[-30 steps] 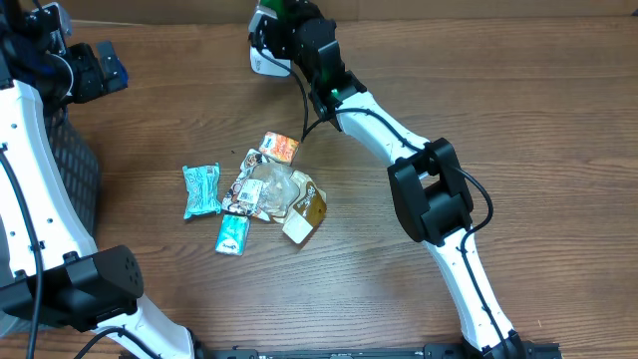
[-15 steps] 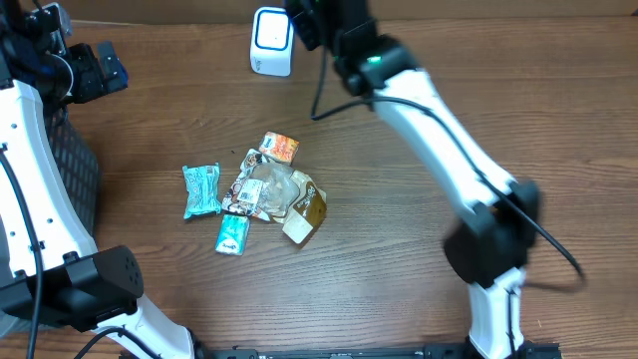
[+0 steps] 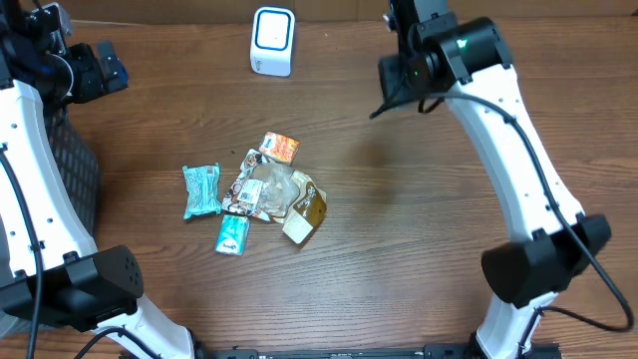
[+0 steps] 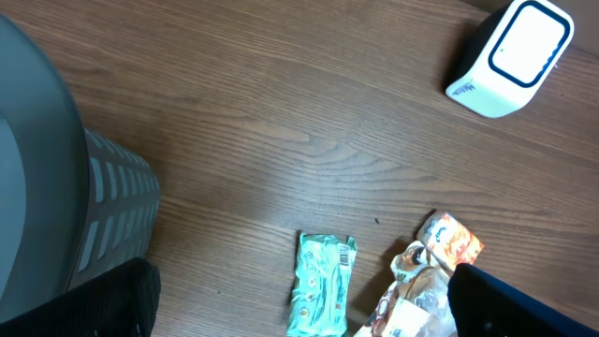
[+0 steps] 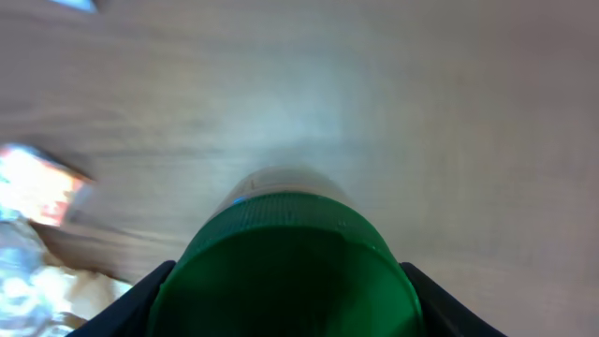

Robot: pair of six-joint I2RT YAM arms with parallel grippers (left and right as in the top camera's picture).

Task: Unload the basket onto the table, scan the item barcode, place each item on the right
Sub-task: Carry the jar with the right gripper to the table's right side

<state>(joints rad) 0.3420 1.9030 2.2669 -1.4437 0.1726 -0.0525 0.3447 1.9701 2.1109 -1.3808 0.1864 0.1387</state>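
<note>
My right gripper [image 5: 285,301] is shut on a bottle with a green ribbed cap [image 5: 285,267], which fills the lower half of the right wrist view; a dark finger [image 5: 140,298] shows on each side of it. In the overhead view that gripper [image 3: 404,70] hangs at the back right, and the bottle is hidden beneath the wrist. The white barcode scanner [image 3: 272,41] stands at the back centre, well to the left of that gripper, also in the left wrist view as scanner [image 4: 510,56]. My left gripper [image 3: 95,70] is open at the far back left, holding nothing.
A pile of snack packets [image 3: 259,189] lies mid-table, with a teal packet [image 4: 323,281] at its left and an orange packet [image 3: 280,148] at its back. A dark mesh basket [image 3: 75,175] stands at the left edge.
My right arm has swung from in front of the scanner across to the back right, carrying the bottle. The scanner now shows in full. The left arm has stayed put.
</note>
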